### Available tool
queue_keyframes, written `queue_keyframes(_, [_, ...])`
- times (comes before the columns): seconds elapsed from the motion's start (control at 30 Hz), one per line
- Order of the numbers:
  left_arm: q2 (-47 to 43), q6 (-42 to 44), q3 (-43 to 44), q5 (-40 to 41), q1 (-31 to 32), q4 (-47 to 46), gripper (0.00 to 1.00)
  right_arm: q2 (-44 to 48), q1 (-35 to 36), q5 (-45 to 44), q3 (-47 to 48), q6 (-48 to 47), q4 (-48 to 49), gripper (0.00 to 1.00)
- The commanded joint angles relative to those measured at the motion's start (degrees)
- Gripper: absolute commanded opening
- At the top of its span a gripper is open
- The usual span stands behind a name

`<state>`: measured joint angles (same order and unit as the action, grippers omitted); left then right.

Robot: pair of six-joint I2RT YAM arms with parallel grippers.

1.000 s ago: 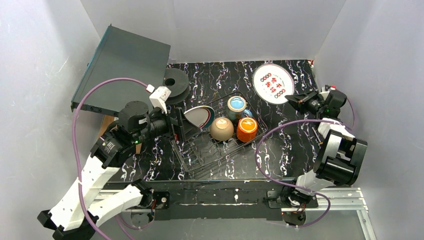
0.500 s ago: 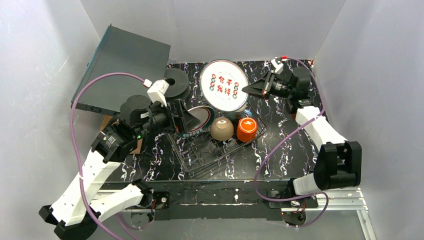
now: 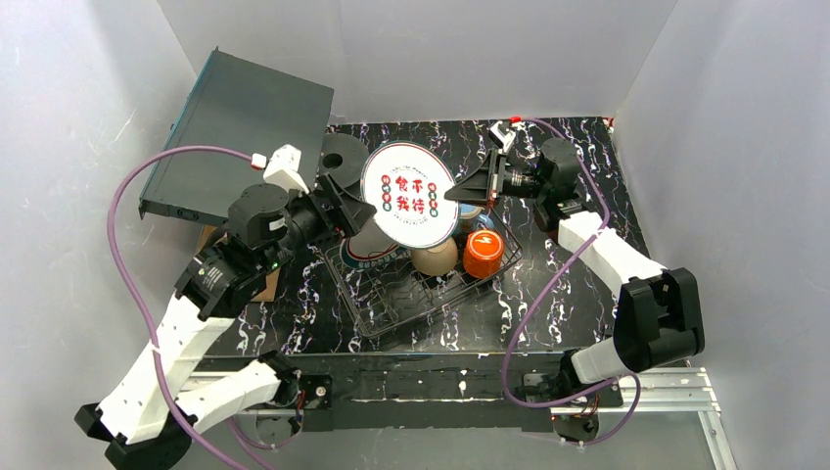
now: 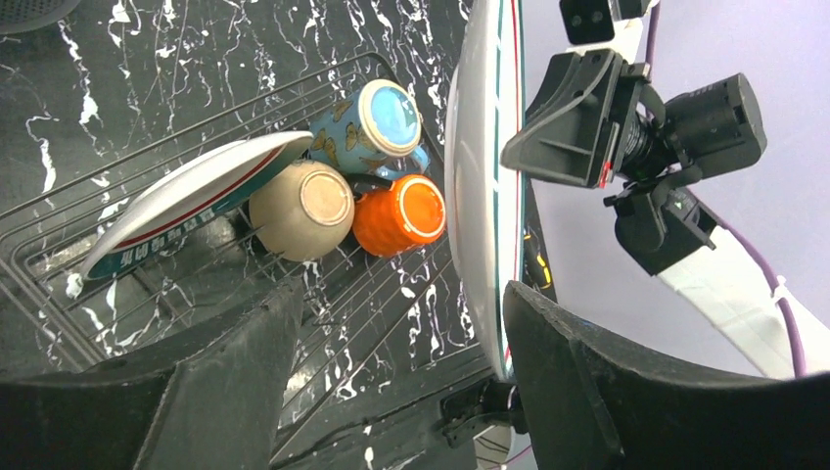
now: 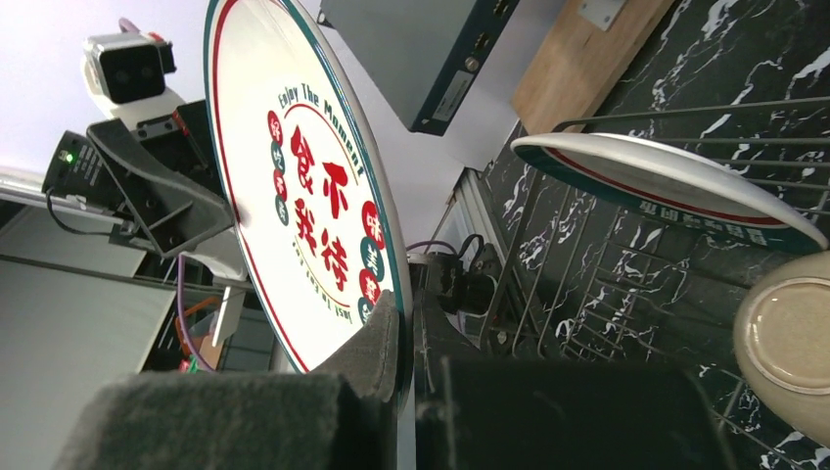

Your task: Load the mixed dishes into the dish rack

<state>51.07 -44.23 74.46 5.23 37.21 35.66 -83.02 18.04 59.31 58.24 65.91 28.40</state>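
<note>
My right gripper (image 3: 462, 189) is shut on the right rim of the red-patterned white plate (image 3: 409, 194) and holds it upright above the dish rack (image 3: 391, 308). The pinch shows in the right wrist view (image 5: 406, 318). My left gripper (image 3: 352, 208) is open at the plate's left edge. In the left wrist view (image 4: 401, 304) the plate (image 4: 484, 176) stands edge-on between the jaws, close to the right finger (image 4: 568, 392). In the rack lie the green-and-red rimmed plate (image 4: 186, 201), the cream bowl (image 4: 301, 201), the orange cup (image 4: 401, 211) and the blue mug (image 4: 377, 122).
A flat grey-black box (image 3: 245, 137) leans at the back left, with a black spool disc (image 3: 338, 157) beside it. A wooden block (image 3: 207, 245) lies under the left arm. White walls enclose the black marbled table (image 3: 577, 157).
My right arm swung the red-patterned plate from the back right to above the rack. My left gripper left the rimmed plate, which now lies in the rack, and rose to the carried plate's left edge.
</note>
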Motion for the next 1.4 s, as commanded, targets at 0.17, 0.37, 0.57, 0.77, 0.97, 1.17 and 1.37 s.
queue_keyframes(0.17, [4.2, -1.5, 1.3, -1.8, 0.0, -6.5, 0.7, 1.6, 1.9, 2.7, -0.9, 1.0, 5.1, 0.01])
queue_keyframes(0.37, [5.5, -2.0, 1.2, -3.2, 0.0, -7.1, 0.44, 2.2, 2.8, 2.9, -1.1, -0.7, 3.8, 0.01])
queue_keyframes(0.57, [6.5, -0.9, 2.0, -4.7, 0.1, -6.0, 0.16, 2.0, 3.7, 3.0, -0.3, -2.6, 1.6, 0.01])
queue_keyframes(0.77, [5.7, 7.6, 1.5, -8.3, 0.1, -7.6, 0.0, 2.8, 3.9, 2.0, 1.2, -6.9, -4.8, 0.33])
queue_keyframes(0.97, [7.1, 20.1, 7.4, -9.2, 0.0, -1.0, 0.0, 5.0, 3.9, -2.6, 4.6, -16.9, -18.6, 0.91])
queue_keyframes(1.17, [12.5, 36.8, 19.3, -6.3, 0.2, 12.0, 0.0, 5.5, 2.2, -11.0, 9.1, -25.3, -35.1, 0.98])
queue_keyframes(1.37, [16.3, 48.2, 25.1, 1.6, 5.4, 18.8, 0.0, 7.4, -5.2, -14.2, 6.1, -24.0, -38.1, 0.98])
